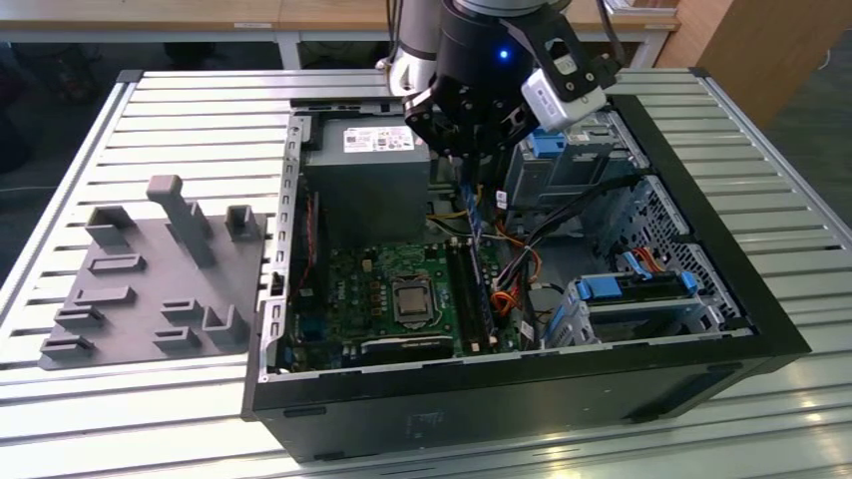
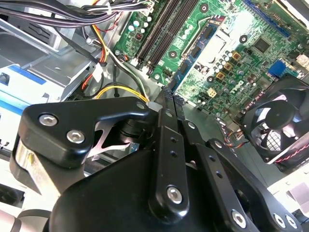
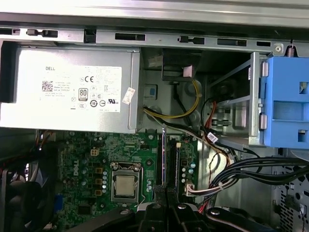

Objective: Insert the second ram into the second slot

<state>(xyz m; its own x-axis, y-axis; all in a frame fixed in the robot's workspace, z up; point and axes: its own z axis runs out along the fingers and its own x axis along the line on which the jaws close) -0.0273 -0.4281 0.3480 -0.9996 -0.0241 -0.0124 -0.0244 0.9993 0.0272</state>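
Note:
My gripper [image 1: 469, 185] hangs over the open computer case [image 1: 745, 329], above the far end of the motherboard [image 1: 386, 299]. Its fingers are shut on the second ram [image 1: 470, 206], a thin blue stick that points down toward the board. In the second wrist view the gripper [image 2: 171, 96] shows its two black fingers pressed together, with the ram's blue edge [image 2: 185, 70] running out from them. The long dark memory slots [image 1: 476, 289] lie below, side by side beside the processor socket [image 1: 410, 299]. In the first wrist view the slots [image 3: 170, 157] sit just beyond the gripper [image 3: 166, 205]. The ram is clear of the slots.
A grey power supply [image 1: 366, 170] stands by the slots' far end. Bundled cables [image 1: 513, 269] and blue drive-bay latches [image 1: 639, 287] crowd the exterior view's right. A black fan [image 2: 277, 121] sits at the board's edge. A grey fixture plate [image 1: 154, 279] lies on the slatted table.

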